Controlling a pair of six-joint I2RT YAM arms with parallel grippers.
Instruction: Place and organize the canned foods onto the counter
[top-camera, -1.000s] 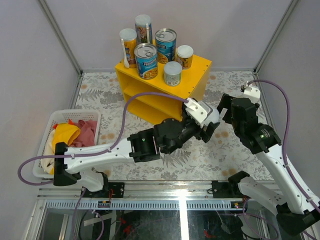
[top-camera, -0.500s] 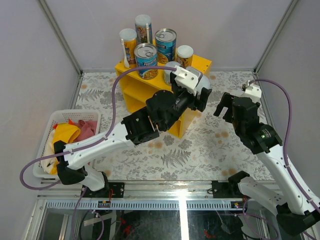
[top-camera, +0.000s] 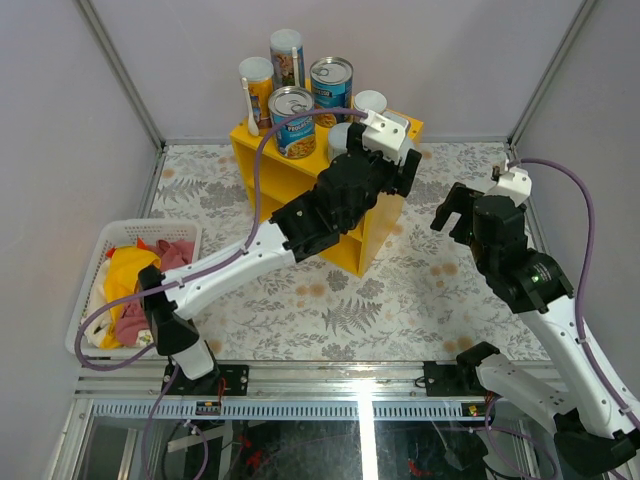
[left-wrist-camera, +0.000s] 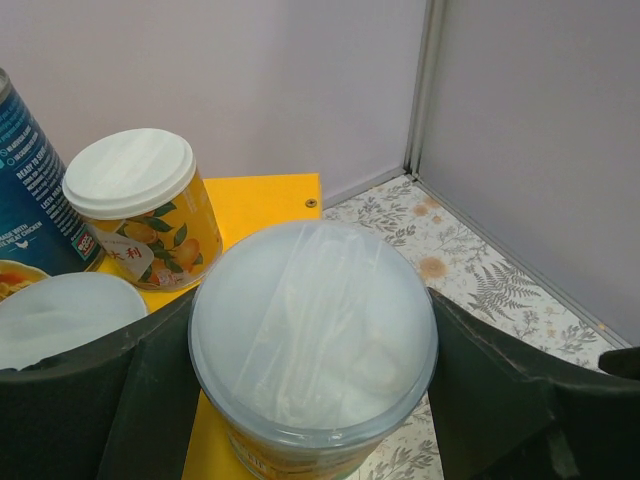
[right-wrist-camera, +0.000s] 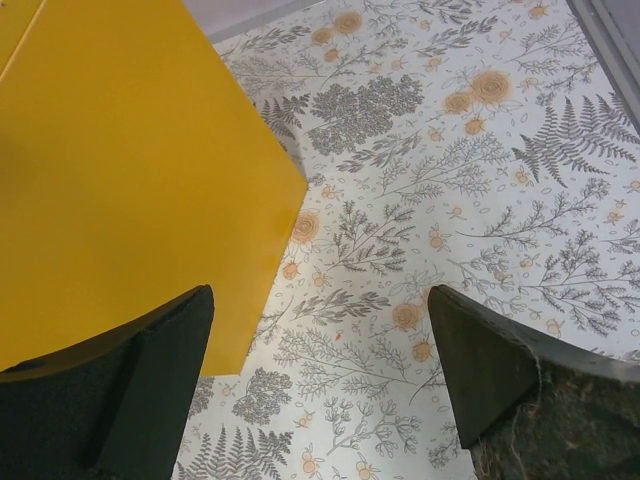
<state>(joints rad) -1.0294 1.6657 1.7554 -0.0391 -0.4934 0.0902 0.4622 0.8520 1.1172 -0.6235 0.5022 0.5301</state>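
**Left arm holds a can at the shelf's right end**

The left fingers are clamped on either side of a clear-lidded can, which stands upright between them. It is over the right end of the top of the yellow shelf, close to a corner screw. Whether its base touches the top cannot be told. Just beside it on the left is a pale-lidded can, and behind that an orange-labelled can with a white lid.

Seen from above, four more stand upright on the left and back of the shelf top: a front blue can, a back blue can, a yellow tube and a tall can.

The right fingers are spread wide with nothing between them. They hover over the floral table, just beside the shelf's right wall.

A white basket of cloths lies at the table's left edge, well apart from the shelf.
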